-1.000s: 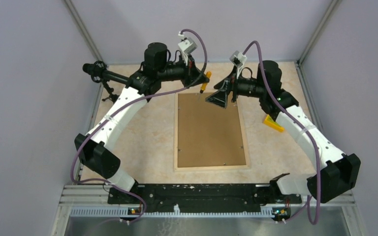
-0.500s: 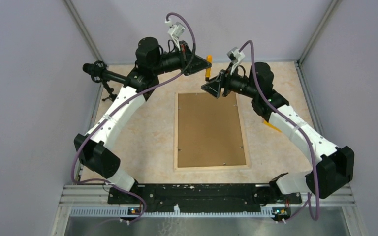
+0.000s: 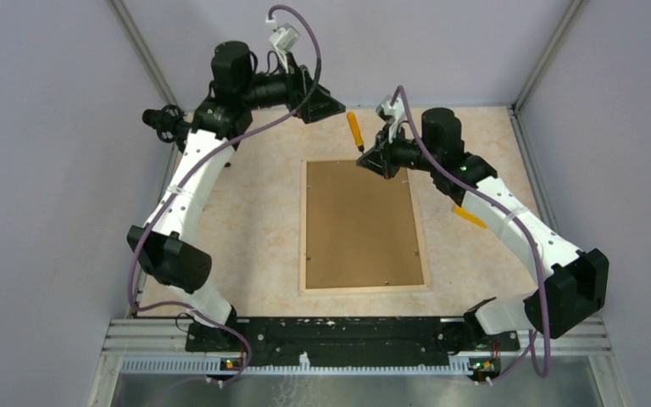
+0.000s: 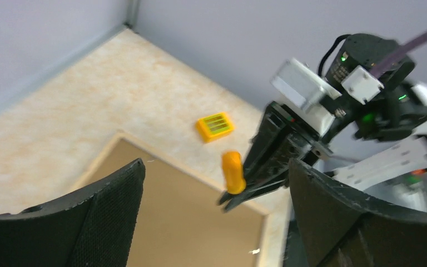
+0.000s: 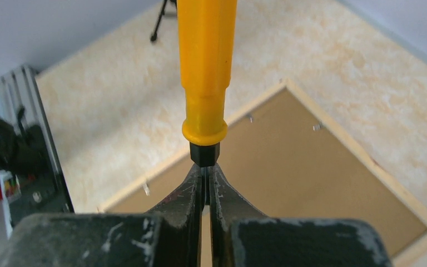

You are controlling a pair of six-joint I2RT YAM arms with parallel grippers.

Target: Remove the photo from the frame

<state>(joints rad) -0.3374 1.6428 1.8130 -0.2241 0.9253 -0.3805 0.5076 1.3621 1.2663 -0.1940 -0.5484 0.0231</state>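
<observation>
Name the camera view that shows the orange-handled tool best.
Right wrist: the orange-handled tool fills the centre, sharp, gripped just below its black collar by the right gripper. Top external shows it small and distant; left wrist shows it blurred.

White arm shells (image 3: 191,191), black joints (image 3: 169,261), purple cables (image 4: 422,38), scuffed black right hand (image 5: 204,169), green lights (image 4: 367,118)

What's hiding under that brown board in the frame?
Nothing under it shows. The frame lies face down on the table, its brown board covering whatever is beneath, so no photo is visible.
</observation>
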